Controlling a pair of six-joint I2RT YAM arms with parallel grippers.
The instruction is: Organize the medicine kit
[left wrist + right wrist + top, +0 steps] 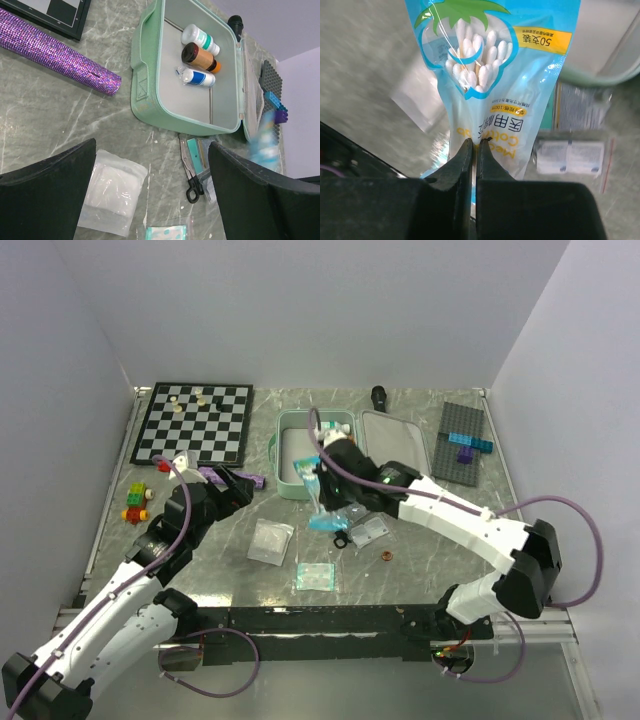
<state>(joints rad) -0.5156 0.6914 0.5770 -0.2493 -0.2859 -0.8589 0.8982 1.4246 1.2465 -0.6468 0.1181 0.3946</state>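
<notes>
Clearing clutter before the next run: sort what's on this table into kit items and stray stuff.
For the job: medicine kit, bottles inside it, cotton swab bag in the shut right gripper, gauze packet, scissors.
Just lying about: chessboard, purple glitter tube, toy bricks, grey baseplate.

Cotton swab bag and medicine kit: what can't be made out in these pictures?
Right wrist view: the lower end of the cotton swab bag is hidden behind the right fingers.
Left wrist view: that bag is only a blur.
Top view: the right arm covers most of what the medicine kit holds; the small brown round thing is too small to identify.
</notes>
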